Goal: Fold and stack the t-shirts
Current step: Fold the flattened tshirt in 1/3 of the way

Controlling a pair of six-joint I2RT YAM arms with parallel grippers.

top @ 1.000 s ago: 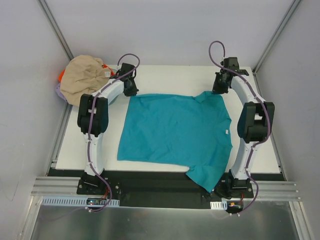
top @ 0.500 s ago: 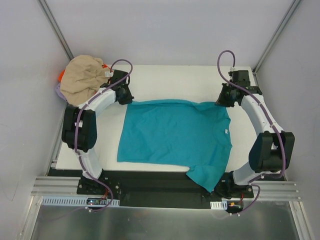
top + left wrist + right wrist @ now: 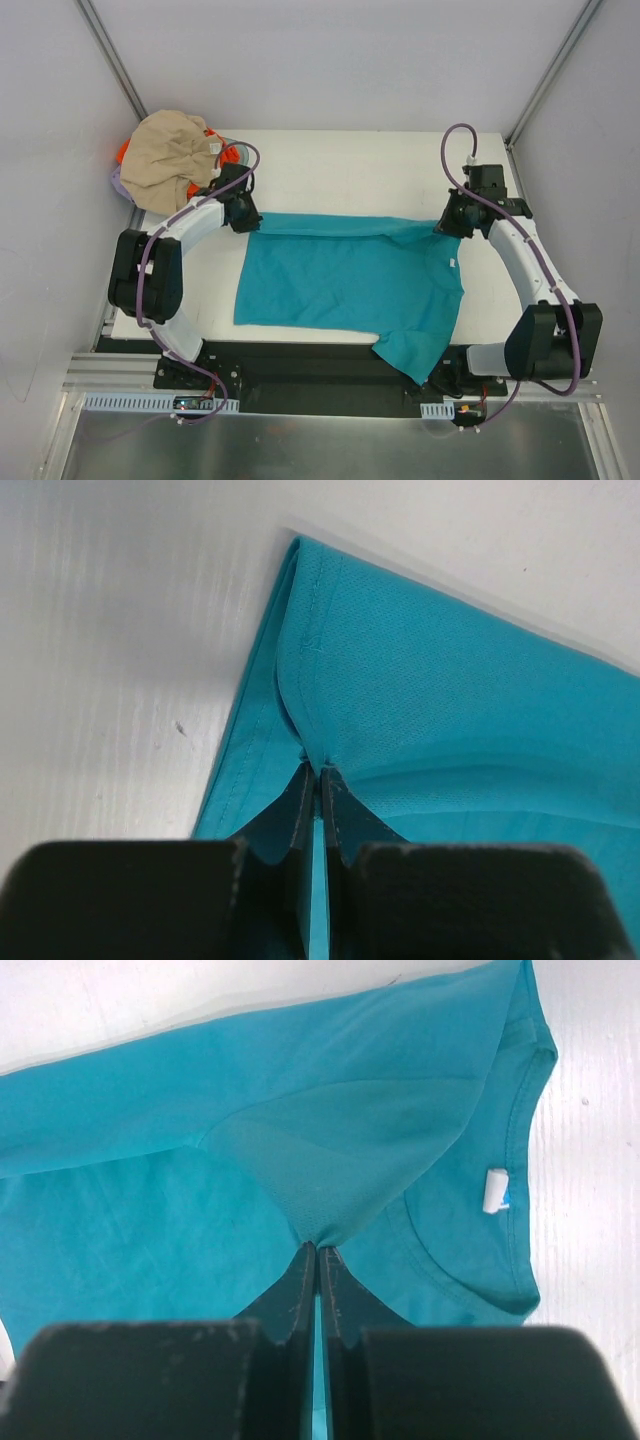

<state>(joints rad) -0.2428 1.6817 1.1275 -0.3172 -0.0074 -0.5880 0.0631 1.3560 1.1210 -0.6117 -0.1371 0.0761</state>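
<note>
Far left corner first: the basket (image 3: 119, 184) is heaped, with the beige shirt (image 3: 170, 152) bulging over its rim and the orange shirt (image 3: 122, 152) peeking out underneath at the edges. The basket sits half off the tabletop (image 3: 350, 165), pressed toward the left wall.

Centre stage is the teal shirt (image 3: 350, 285), lying flat across the middle of the tabletop, collar to the right with the small white label (image 3: 495, 1190) showing inside the neck. The left tool (image 3: 243, 212) is clenched on the far left corner of that shirt; the wrist view shows the fingers pinched tight on a peak of cloth. The right tool (image 3: 447, 222) is clamped the same way on the far right side, just beside the collar. Between them the far edge is doubled over in a narrow band.

One sleeve (image 3: 410, 355) spills over the near edge, by the right arm's base. There is bare tabletop beyond the fold, a strip on the left, and a thinner one on the right.
</note>
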